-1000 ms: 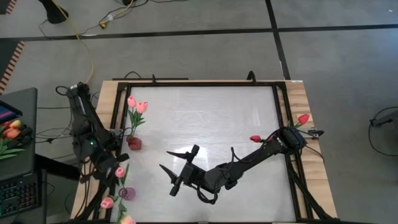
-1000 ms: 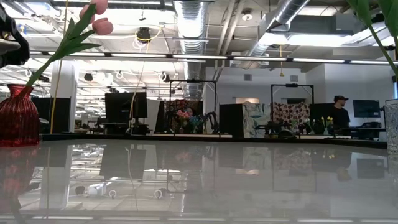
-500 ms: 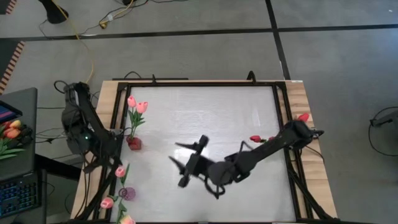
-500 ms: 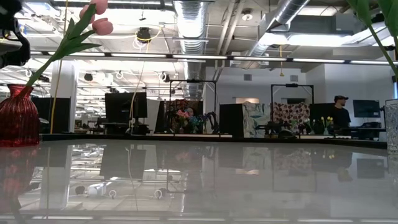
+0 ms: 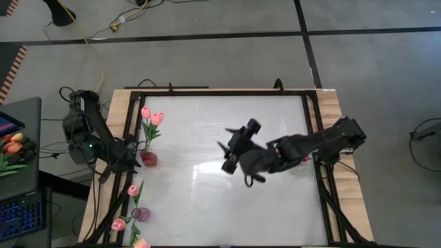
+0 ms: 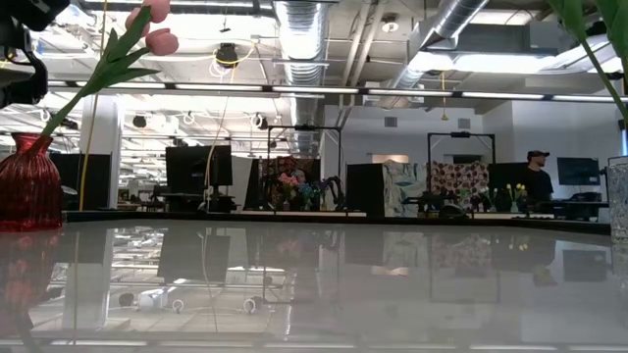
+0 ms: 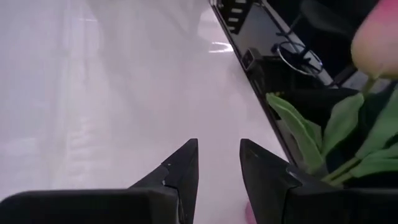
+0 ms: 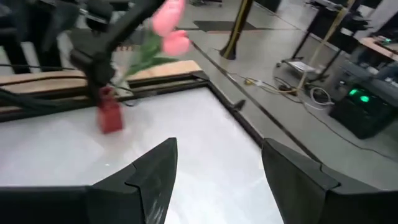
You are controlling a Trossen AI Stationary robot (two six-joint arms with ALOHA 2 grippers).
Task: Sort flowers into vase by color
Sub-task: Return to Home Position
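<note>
The right claw (image 5: 231,148) hangs over the middle of the white bench (image 5: 227,207). Its fingers are spread wide apart, with nothing between them. Its wrist view (image 8: 219,146) looks across the bench toward the red vase and the left arm behind that vase.

The left claw (image 5: 129,163) is at the bench's left edge, just beside the red vase (image 5: 148,158). Its two fingers (image 7: 186,163) stand a little apart and hold nothing. Past them the wrist view shows the bench's dark frame.

Two pink tulips (image 5: 151,116) stand in the red vase, and their stems lean toward the far side of the bench. In the low view the same vase (image 6: 27,186) shows at the left, with the tulips (image 6: 157,25) leaning over it.

Nearer the front left corner, the purple vase (image 5: 145,213) holds three pale-pink tulips (image 5: 133,190). Their buds fan out along the bench edge. One of them, with its green leaves, shows in the left wrist view (image 7: 376,46).

A person (image 6: 535,176) stands far back in the room.
</note>
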